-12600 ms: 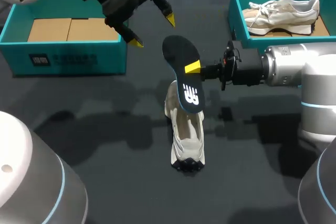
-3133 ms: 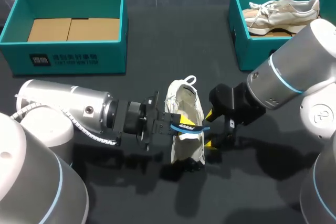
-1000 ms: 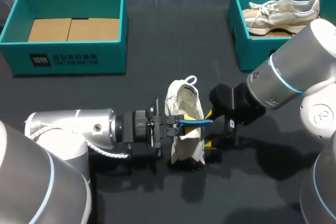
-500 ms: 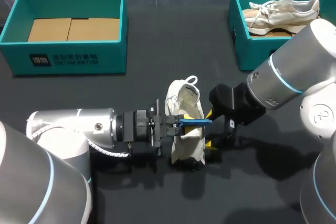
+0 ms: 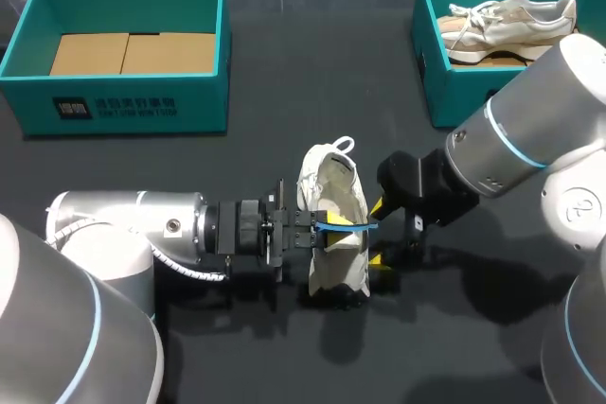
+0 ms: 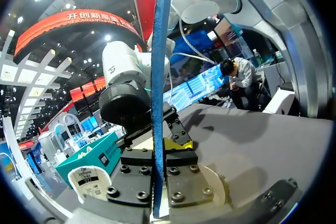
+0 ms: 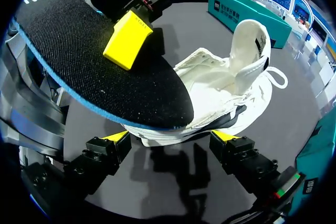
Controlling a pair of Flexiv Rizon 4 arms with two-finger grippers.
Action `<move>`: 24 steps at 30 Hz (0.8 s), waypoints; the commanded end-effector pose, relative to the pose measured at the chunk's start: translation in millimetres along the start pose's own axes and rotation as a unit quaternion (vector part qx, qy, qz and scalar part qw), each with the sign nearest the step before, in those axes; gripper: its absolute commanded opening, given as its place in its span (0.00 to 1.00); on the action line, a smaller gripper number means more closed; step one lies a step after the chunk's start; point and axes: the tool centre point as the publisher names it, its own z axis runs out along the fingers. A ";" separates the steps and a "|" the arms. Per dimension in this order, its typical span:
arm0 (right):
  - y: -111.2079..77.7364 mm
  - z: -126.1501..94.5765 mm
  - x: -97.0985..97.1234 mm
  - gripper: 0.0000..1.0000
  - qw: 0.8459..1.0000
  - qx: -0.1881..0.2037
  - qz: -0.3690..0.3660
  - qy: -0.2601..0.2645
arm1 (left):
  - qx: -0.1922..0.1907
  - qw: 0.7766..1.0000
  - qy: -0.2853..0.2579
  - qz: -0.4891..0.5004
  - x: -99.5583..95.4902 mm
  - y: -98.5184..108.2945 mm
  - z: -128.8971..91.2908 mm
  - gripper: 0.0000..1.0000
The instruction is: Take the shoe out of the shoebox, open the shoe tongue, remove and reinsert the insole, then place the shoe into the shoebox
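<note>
A white shoe (image 5: 331, 184) stands upright on the dark table, heel towards the front. My left gripper (image 5: 317, 229) comes in from the left and is shut on the insole (image 5: 352, 226), held across the shoe's opening. Edge-on in the left wrist view, the insole (image 6: 158, 77) is a thin blue strip rising from between the left gripper's (image 6: 157, 153) fingers. My right gripper (image 5: 379, 234) is open at the shoe's right side. Seen from the right wrist, the shoe (image 7: 226, 90) lies ahead of the right gripper (image 7: 172, 140), the insole's black face (image 7: 100, 66) above it.
A teal shoebox (image 5: 128, 101) with a cardboard floor sits at the back left. Another teal shoebox (image 5: 431, 73) at the back right holds a second pale shoe (image 5: 511, 21). Bare dark table lies around the shoe in the middle.
The insole in my left gripper has come down slightly towards the shoe's opening and drawn a little leftward. The right arm has let go of the insole and come down beside the shoe.
</note>
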 end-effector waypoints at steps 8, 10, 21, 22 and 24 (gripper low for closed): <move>-0.8 0.4 1.5 1.00 1.000 -0.001 0.000 -0.001 | 0.001 1.000 0.004 0.002 -4.1 14.6 -2.6 0.00; -0.8 0.4 1.5 1.00 1.000 -0.001 0.000 -0.001 | 0.000 1.000 0.005 0.005 -4.4 17.4 -3.1 0.00; -0.8 0.4 1.5 1.00 1.000 -0.001 0.000 -0.001 | 0.004 1.000 0.019 0.020 -4.9 32.4 -7.8 0.00; -0.8 0.4 1.5 1.00 1.000 -0.001 0.000 -0.001 | 0.004 1.000 0.019 0.020 -5.4 34.4 -8.1 0.00; -0.8 0.4 1.5 1.00 1.000 -0.001 0.000 -0.001 | 0.002 1.000 0.020 0.019 -6.4 38.1 -8.4 0.00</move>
